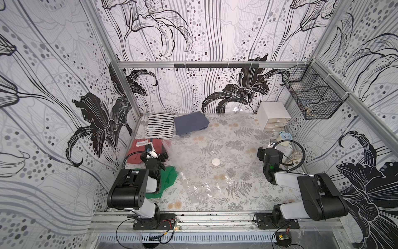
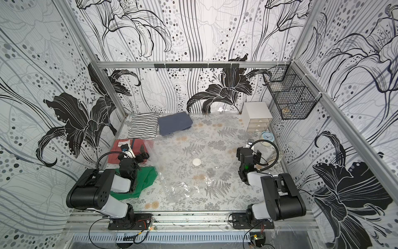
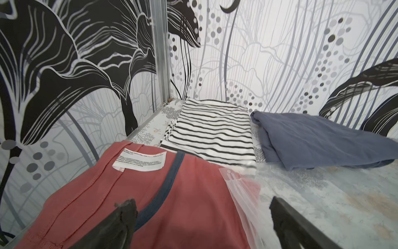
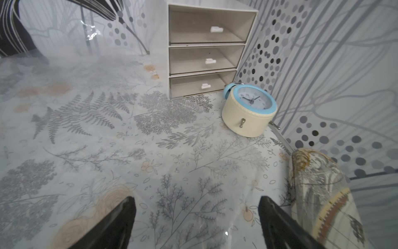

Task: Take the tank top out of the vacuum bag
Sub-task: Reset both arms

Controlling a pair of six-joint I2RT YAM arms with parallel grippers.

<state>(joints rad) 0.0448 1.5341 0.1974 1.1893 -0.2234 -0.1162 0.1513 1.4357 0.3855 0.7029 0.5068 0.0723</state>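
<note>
The vacuum bag (image 1: 200, 151) (image 2: 178, 187) lies flat and crinkled across the middle of the table, its round white valve (image 1: 216, 161) (image 2: 196, 161) facing up. The tank top (image 1: 137, 153) (image 3: 183, 204), coral red with a navy trim band and a white label, lies at the table's left side. The bag's zip edge (image 3: 239, 194) overlaps its right side. My left gripper (image 1: 163, 155) (image 2: 142, 154) (image 3: 202, 207) hangs open just above the tank top, holding nothing. My right gripper (image 1: 269, 150) (image 2: 248, 149) (image 4: 196, 207) stands open over the bag's right part (image 4: 193, 224), also holding nothing.
A striped folded garment (image 1: 160, 126) and a blue-grey one (image 1: 190, 122) lie at the back left. A green cloth (image 1: 170, 179) sits under my left arm. A white drawer unit (image 1: 273, 116), a blue clock (image 4: 249, 112) and a patterned pouch (image 4: 318, 189) line the right wall, below a wire basket (image 1: 312, 97).
</note>
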